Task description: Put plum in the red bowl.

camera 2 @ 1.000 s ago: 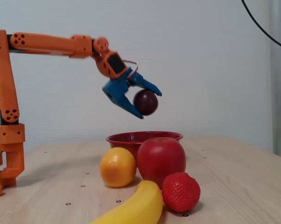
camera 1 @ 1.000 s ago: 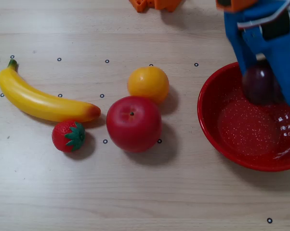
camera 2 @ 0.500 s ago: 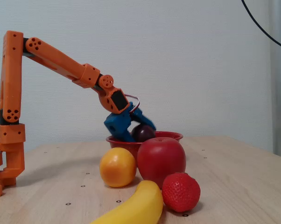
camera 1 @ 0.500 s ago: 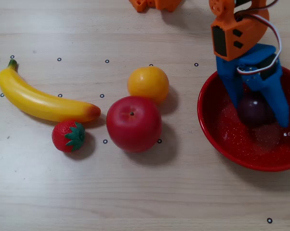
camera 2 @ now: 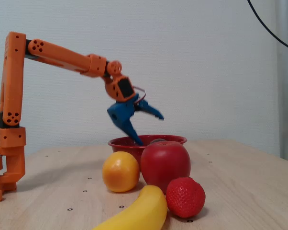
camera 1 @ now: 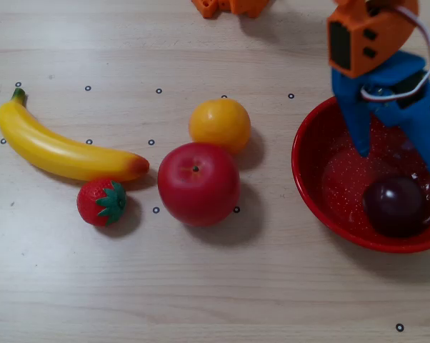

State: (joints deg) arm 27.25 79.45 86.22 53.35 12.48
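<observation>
Overhead view: my gripper (camera 1: 401, 161) is clipped, the right-hand blue finger runs off the right edge so its tip is out of sight. My arm above it is cut by the top edge, same for my orange base (camera 1: 229, 6). Red bowl (camera 1: 311, 179) loses its right rim to the frame edge, and my fingers cover part of its far inside wall.

Fixed view: the plum can't be made out; only a small greyish bit peeks over the rim, too small to tell. The apple (camera 2: 165, 163) hides the bowl's front right. Banana (camera 2: 137, 213) is cut off at the bottom edge. Base is clipped at the left edge.
</observation>
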